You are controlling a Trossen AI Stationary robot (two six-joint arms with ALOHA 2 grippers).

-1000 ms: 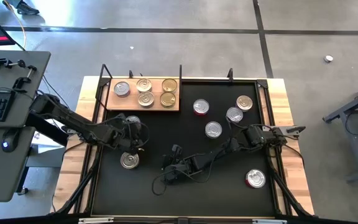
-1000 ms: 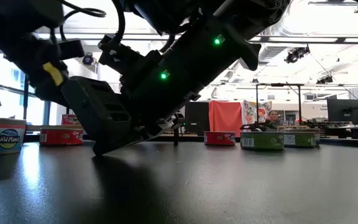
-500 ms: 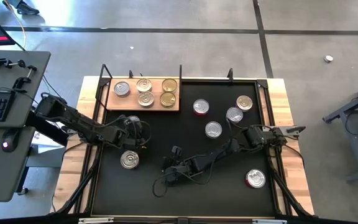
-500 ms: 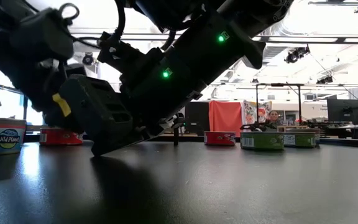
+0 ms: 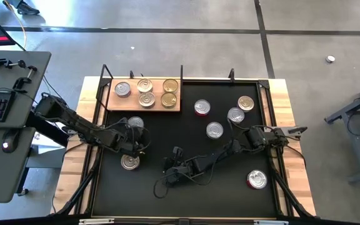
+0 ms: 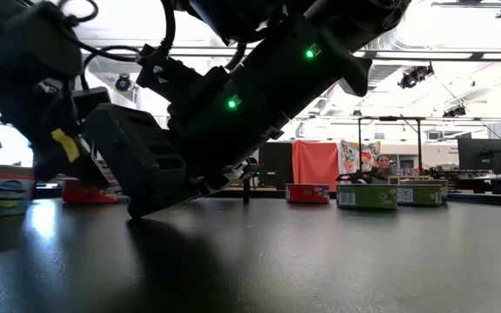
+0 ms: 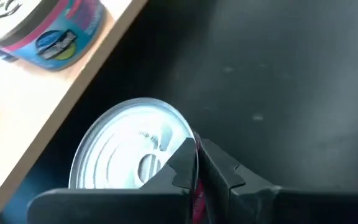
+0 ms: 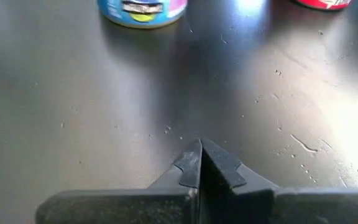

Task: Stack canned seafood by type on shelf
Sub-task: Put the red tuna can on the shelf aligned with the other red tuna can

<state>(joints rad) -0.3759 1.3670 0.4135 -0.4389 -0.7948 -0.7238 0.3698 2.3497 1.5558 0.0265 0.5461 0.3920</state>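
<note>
The shelf (image 5: pixel 144 103) lies at the mat's far left and carries several tins (image 5: pixel 146 99). More tins lie loose on the black mat (image 5: pixel 186 137): several at the right (image 5: pixel 214 130), one near the left (image 5: pixel 130 162), and a silver-lidded, red-sided tin (image 7: pixel 123 149) just in front of the shelf. My left gripper (image 7: pixel 195 163) is shut, its tips over that tin's rim. My right gripper (image 8: pixel 200 149) is shut, low over the mat's middle (image 5: pixel 170 172). My left gripper's shut fingertips (image 7: pixel 185 158) stand at the edge of the tin's lid (image 7: pixel 178 127), slanting down toward the shelf; whether they touch the tin, I cannot tell. My right gripper's shut fingertips (image 6: pixel 134 210) slant down and rest on the bare mat, touching no tin.
A blue-and-pink tin (image 7: pixel 55 31) stands on the shelf near its front edge (image 7: pixel 73 118). A black frame (image 5: pixel 105 72) rises around the shelf's far side. Bare mat lies between the two grippers and along the near edge (image 5: pixel 199 200).
My left gripper has come down toward the tin in front of the shelf. My right arm and the tins have kept still.
</note>
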